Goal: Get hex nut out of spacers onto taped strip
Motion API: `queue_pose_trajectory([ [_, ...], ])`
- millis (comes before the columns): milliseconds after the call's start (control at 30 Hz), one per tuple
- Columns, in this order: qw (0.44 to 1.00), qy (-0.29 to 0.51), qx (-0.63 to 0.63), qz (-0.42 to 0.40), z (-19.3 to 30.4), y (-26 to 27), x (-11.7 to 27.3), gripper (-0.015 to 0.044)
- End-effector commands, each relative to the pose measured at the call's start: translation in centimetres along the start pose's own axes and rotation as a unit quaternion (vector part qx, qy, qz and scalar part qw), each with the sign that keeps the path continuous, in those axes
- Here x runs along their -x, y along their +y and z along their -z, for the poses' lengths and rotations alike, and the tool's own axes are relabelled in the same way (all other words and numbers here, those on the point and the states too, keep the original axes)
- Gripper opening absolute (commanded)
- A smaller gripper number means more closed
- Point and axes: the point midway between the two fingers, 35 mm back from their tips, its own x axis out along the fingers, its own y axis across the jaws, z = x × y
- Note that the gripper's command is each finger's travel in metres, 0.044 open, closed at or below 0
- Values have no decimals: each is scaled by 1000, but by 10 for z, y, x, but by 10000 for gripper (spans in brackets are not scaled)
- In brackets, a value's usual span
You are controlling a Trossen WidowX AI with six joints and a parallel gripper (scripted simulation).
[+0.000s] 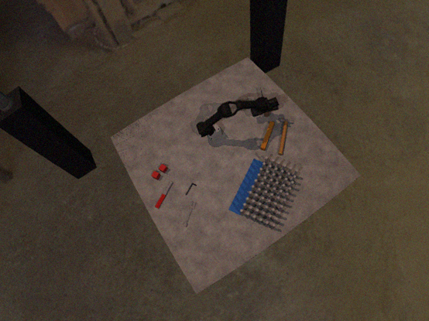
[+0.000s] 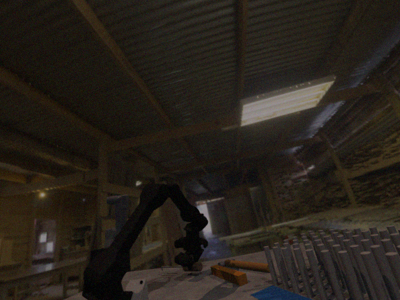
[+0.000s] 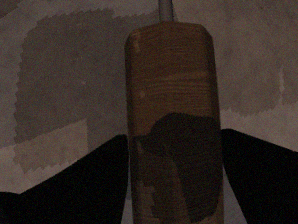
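My gripper [image 1: 268, 113] [image 2: 192, 265] [image 3: 173, 141] is shut on the wooden handle [image 3: 172, 75] of a tool with a thin metal shaft [image 3: 165, 10]. It is low over the table beyond the orange pieces, away from the spacers; whether the tool touches the table I cannot tell. The tool's far end is outside the wrist view. The metal spacers [image 1: 273, 194] [image 2: 313, 269] stand in dense rows. The blue taped strip [image 1: 243, 189] [image 2: 277, 293] runs along one side of them. The hex nut cannot be made out in any view.
An orange block [image 1: 267, 136] [image 2: 229, 275] and an orange rod [image 1: 283, 137] [image 2: 250, 266] lie between gripper and spacers. Across the table [image 1: 217, 235] lie a red-handled screwdriver [image 1: 160, 201], a dark hex key [image 1: 190, 187], a thin wrench [image 1: 190, 214] and two red cubes [image 1: 155, 175] [image 1: 162, 168].
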Motion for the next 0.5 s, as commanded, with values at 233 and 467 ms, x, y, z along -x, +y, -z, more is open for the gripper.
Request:
queue_pose_trajectory([
  [233,1000,0,2,1,3,4,-7,0],
  [467,1000,0,0,0,4,6,-8,26],
])
